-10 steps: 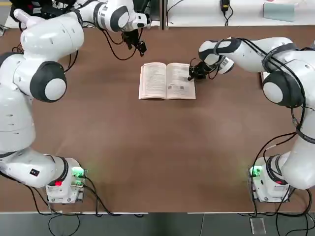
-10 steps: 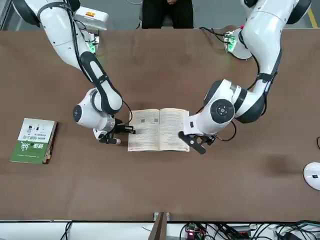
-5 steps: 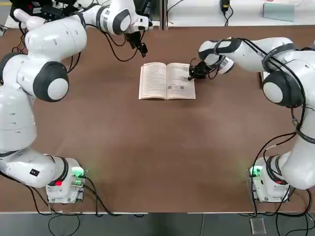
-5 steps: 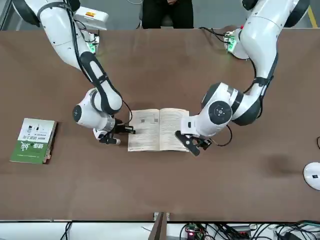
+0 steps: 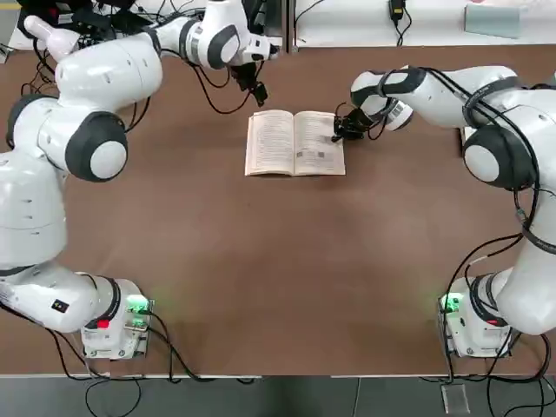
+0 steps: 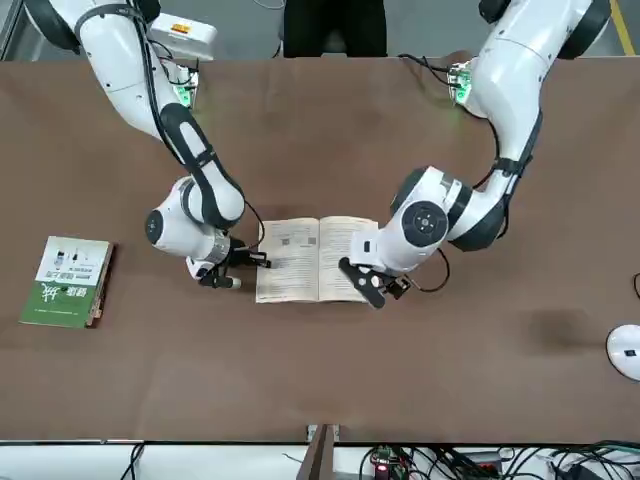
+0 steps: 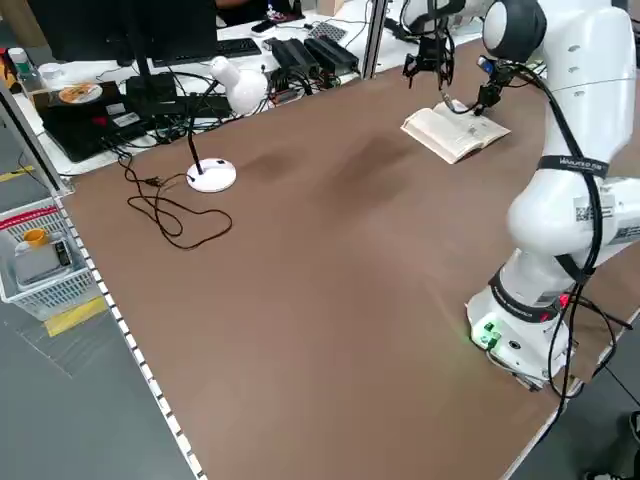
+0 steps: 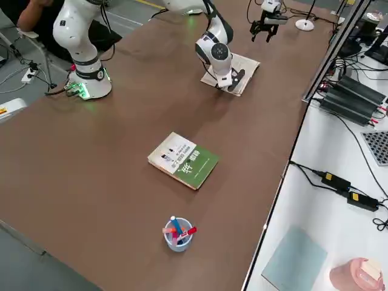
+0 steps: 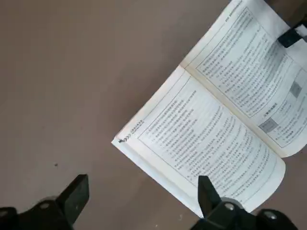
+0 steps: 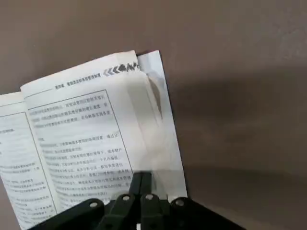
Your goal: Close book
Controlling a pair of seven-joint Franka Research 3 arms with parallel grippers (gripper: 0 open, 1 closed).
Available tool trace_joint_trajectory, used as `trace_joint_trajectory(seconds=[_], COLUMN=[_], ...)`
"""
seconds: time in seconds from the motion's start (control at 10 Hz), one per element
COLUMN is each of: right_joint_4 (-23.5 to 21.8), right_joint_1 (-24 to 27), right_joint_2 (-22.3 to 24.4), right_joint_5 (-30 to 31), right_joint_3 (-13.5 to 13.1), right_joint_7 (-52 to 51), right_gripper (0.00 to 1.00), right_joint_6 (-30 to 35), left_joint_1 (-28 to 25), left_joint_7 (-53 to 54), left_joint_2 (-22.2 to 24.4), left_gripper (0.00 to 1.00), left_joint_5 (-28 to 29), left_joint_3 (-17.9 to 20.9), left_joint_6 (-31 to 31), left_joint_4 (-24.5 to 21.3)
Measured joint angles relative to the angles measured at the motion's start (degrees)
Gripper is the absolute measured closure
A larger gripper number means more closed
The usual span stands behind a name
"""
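Over table [image 5: 261,261], left end effector [image 5: 258,90] nears book [image 5: 294,143].

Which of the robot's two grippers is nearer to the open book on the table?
The right. The right gripper, shut, rests on the right-hand page of the book. The left gripper, open, hovers off the book's far left corner, not touching it.

Bare bench [image 5: 287,261] lies open around the book [image 5: 294,142]; the right tool [image 5: 340,131] blocks one edge, the left tool [image 5: 253,89] a far corner.
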State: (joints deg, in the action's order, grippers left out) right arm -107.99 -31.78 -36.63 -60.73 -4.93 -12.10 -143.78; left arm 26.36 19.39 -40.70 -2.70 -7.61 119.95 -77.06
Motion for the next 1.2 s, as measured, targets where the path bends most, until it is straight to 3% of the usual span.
trace_joint_trajectory(seconds=[1.2], right_joint_4=[0.1], right_joint_1=[0.4], right_joint_2=[0.0], right_joint_5=[0.0], right_joint_3=[-0.3], right_joint_7=[0.0], right_gripper=[0.99], right_joint_6=[0.0], left_joint_1=[0.3], left_joint_7=[1.7], left_joint_2=[-7.1], left_gripper=[0.0], left_joint_5=[-3.5], left_joint_3=[-3.9], left_joint_6=[6.9], left_joint_4=[0.1])
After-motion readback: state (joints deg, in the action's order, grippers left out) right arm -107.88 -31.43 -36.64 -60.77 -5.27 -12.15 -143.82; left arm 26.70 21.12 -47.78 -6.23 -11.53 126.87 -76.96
